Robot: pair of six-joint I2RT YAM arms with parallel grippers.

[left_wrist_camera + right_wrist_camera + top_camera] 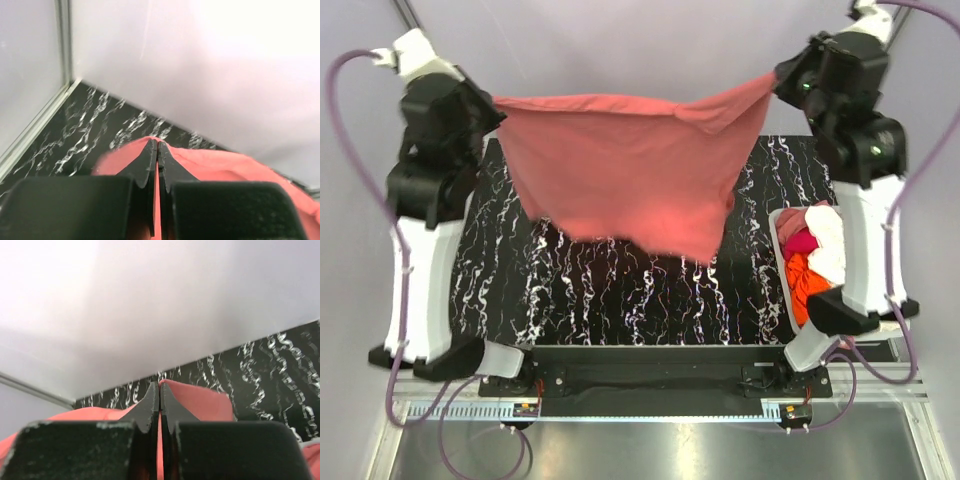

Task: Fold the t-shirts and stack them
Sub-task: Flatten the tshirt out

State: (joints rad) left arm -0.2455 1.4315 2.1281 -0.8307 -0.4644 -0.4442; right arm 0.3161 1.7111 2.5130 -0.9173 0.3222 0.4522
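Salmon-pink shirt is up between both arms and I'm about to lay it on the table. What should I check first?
1. The left gripper is shut on the salmon-pink shirt: ok.
2. The right gripper is shut on the shirt: ok.
3. The shirt hangs flat and even: not ok. Its lower edge slants and a fold runs near the right grip.
4. The table is bare under the shirt: cannot tell. The cloth hides part of it.
5. The shirt hangs apart from the basket: ok in the top view.
6. Which edge of the shirt is gripped: cannot tell.
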